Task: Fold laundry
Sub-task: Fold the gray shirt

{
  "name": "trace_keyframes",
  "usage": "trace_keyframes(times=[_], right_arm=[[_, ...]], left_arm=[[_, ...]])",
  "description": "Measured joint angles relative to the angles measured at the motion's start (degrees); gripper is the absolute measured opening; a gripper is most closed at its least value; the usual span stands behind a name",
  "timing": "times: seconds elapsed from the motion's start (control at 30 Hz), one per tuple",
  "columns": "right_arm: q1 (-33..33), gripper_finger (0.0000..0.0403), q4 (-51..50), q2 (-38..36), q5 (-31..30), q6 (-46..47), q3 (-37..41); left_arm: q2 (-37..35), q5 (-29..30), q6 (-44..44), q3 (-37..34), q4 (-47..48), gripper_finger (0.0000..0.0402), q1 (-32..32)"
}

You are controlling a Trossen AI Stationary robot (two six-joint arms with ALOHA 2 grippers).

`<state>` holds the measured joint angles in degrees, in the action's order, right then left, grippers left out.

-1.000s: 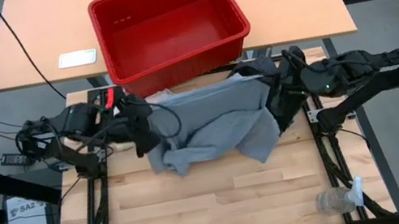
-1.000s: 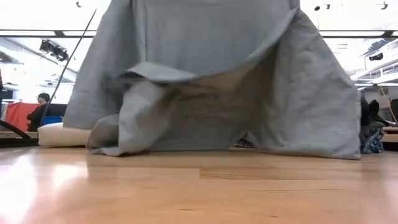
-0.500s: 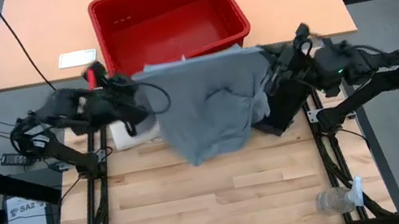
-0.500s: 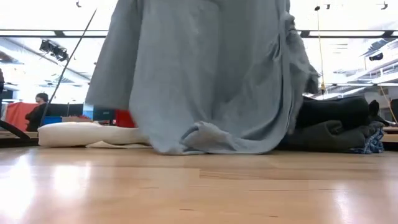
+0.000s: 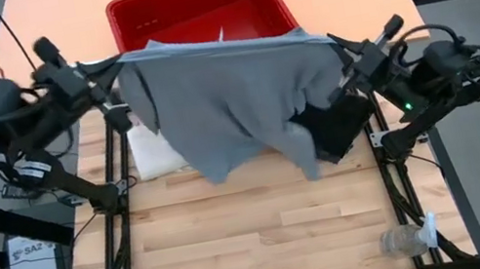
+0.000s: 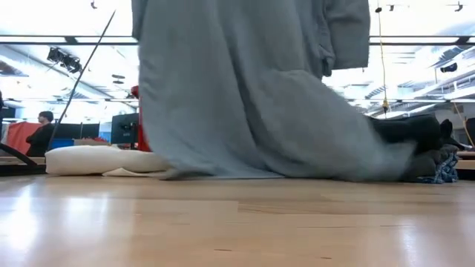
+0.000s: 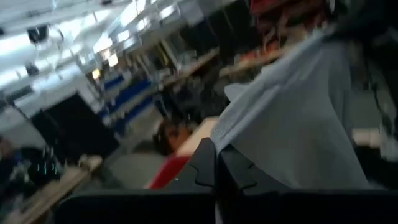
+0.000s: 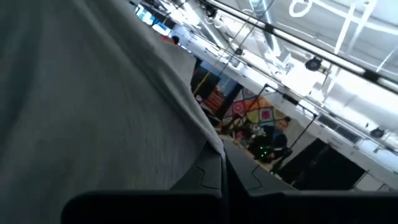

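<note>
- Low view, nearest: the bare wooden table [image 6: 237, 222] runs across the foreground, its planks reflecting the ceiling light.
- Next on the table, the light grey T-shirt [image 6: 245, 89] hangs as a broad curtain from above; its lower hem trails on the wood and sweeps toward the pile at the far right.
- Beside the hanging hem lies the cream tote bag [image 6: 96, 159], flat on the table, and at the far right a stack of dark garments [image 6: 415, 137] rests with a blue-and-white plaid garment [image 6: 445, 170] at its foot.
- High view: the T-shirt is stretched taut along its top edge between the two arms and drapes down over the middle of the table, above the black garment [image 5: 333, 128].
- Left gripper [image 5: 104, 67]: raised at the shirt's left corner, fingers clamped shut on the cloth; in the left wrist view the fabric emerges directly from between the closed fingers [image 7: 205, 168].
- Right gripper [image 5: 344, 47]: raised at the shirt's right corner, likewise pinched shut on the cloth; the right wrist view shows the grey fabric running into the closed fingers [image 8: 208, 177].
- Near the table's front right corner lies a clear plastic bottle [image 5: 407, 240].
- Farther back, the red bin [image 5: 200, 18] stands on a second tabletop behind the stretched shirt.
- Farthest, in the low view, a person [image 6: 43, 132] sits in the room beyond.
</note>
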<state>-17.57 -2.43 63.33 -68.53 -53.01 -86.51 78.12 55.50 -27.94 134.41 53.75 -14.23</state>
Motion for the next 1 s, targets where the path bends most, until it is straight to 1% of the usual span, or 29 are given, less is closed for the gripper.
trace_keyframes(times=[0.07, 0.17, 0.2, 0.3, 0.37, 0.43, 0.57, 0.63, 0.7, 0.77, 0.93, 1.0], right_arm=[[-2.01, 0.0003, 0.82, 0.31, -1.91, -2.65, -0.75], [-4.64, 0.0003, 5.26, 1.34, -6.12, -8.93, -2.42], [-5.39, 0.0003, 6.7, 1.81, -7.16, -10.76, -3.12], [-7.37, 0.0004, 7.03, 2.89, -7.98, -11.35, -5.92], [-8.47, 0.0003, 7.01, 3.71, -8.49, -11.35, -8.01], [-9.97, 0.0003, 7.04, 4.59, -9.13, -9.85, -10.28], [-15.42, 0.0003, 6.92, 6.09, -12.02, -5.07, -14.16], [-18.87, 0.0003, 6.9, 6.73, -13.15, -2.99, -15.75], [-23.04, 0.0003, 6.96, 7.45, -14.78, -0.02, -17.42], [-27.85, 0.0003, 7.13, 8.06, -17.53, 3.69, -18.71], [-41.04, 0.0003, 8.81, 9.68, -21.64, 15.18, -19.44], [-45.08, 0.0003, 8.91, 10.88, -21.71, 19.57, -19.44]], left_arm=[[-0.04, 0.18, -3.67, 0.5, -2.9, 0.0, -2.29], [0.05, 0.26, -7.99, 0.48, -5.96, 0.0, -4.8], [0.11, 0.25, -8.78, 0.48, -6.79, 0.0, -5.52], [0.32, 1.34, -8.55, 0.48, -7.24, 0.0003, -7.76], [0.34, 2.17, -5.3, 0.48, -6.21, 0.0004, -9.6], [0.34, 2.32, 0.3, 0.48, -3.4, 0.0004, -11.56], [0.32, 2.17, 13.63, 0.48, 6.95, 0.0005, -14.93], [0.32, 0.69, 20.09, 0.48, 12.37, 0.0005, -16.41], [0.47, -2.81, 25.76, 0.5, 16.24, 0.0005, -17.5], [0.65, -8.67, 30.91, 0.5, 18.45, 0.0006, -18.53], [1.77, -29.16, 44.81, 0.59, 20.37, 0.0006, -20.27], [3.18, -35.36, 50.62, 0.59, 21.17, 0.0006, -21.39]])
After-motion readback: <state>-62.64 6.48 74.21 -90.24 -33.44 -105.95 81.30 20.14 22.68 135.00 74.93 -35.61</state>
